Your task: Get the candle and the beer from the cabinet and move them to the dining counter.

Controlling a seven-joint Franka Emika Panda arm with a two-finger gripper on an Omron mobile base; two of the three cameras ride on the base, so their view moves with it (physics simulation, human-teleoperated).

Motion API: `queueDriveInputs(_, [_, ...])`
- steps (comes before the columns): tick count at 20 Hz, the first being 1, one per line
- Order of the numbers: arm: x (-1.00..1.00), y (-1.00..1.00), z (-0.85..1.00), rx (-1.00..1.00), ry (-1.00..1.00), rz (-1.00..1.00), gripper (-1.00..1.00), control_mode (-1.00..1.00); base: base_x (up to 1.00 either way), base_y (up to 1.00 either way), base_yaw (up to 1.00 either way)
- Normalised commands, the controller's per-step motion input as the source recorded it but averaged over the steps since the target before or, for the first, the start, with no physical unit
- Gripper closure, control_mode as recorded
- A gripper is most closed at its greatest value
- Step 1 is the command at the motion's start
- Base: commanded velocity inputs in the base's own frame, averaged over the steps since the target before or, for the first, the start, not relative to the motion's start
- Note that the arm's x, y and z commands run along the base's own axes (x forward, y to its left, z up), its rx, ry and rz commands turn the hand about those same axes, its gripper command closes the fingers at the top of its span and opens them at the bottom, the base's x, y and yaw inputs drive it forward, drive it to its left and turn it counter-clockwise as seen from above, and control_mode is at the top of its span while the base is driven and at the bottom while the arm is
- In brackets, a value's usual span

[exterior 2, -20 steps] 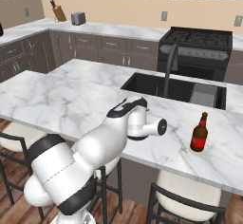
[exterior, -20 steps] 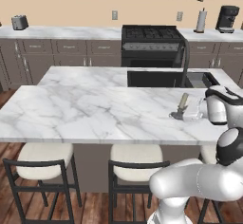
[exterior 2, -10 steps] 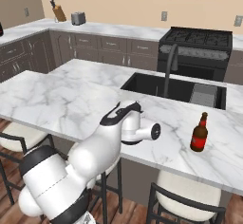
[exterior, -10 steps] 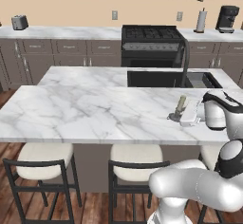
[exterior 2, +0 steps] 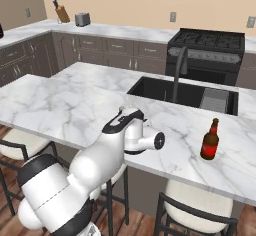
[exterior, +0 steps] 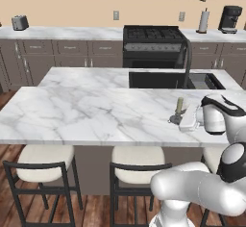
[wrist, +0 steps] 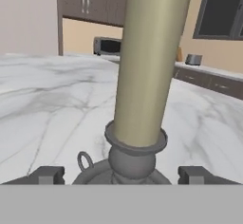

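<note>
- The candle (exterior: 179, 107) stands upright on the surface (exterior: 86, 113), near its front edge at the right end in the left base view. In the hand view the candle (wrist: 147, 61) rises between the two fingertips (wrist: 47, 174), with its holder low between them.
- The hand (wrist: 121, 176) is released: both tips stand apart from the holder on either side, with marble visible in each gap. Nothing is grasped.
- The beer (exterior 2: 210, 140) stands upright on the same surface, well apart from the candle, in front of the sink (exterior 2: 185, 93).
- Judge both items as already delivered; the hand only needs to clear the candle.
- Treat the candle as light and top-heavy. The stick is tall over a small round base, so a sideways brush would likely tip it.
- Treat the stick as soft wax: it may dent or snap under a hard squeeze. If you must re-grip, take hold low, on the grey holder collar just below the stick, not on the stick itself.
- Note the small ring handle on the holder's side in the hand view; keep the fingertips off it when you pull back.
- Treat the beer as heavier, rigid, smooth glass, and breakable if knocked over. Take hold around the labelled body, not the narrow neck.
- Withdraw straight back along the hand's axis, without any sideways sweep.
</note>
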Motion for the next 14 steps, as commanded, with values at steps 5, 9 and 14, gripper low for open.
queueDriveInputs(5, [-0.21, -0.18, 0.25, 0.00, -0.03, 0.00, -1.00, -1.00, 0.00, 0.00, 0.00])
queueDriveInputs(9, [-0.28, -0.24, 0.43, 0.00, 0.00, 0.00, -1.00, -1.00, 0.00, 0.00, 0.00])
queueDriveInputs(14, [-0.51, -0.09, 0.58, 0.00, -0.02, 0.00, -1.00, -1.00, 0.00, 0.00, 0.00])
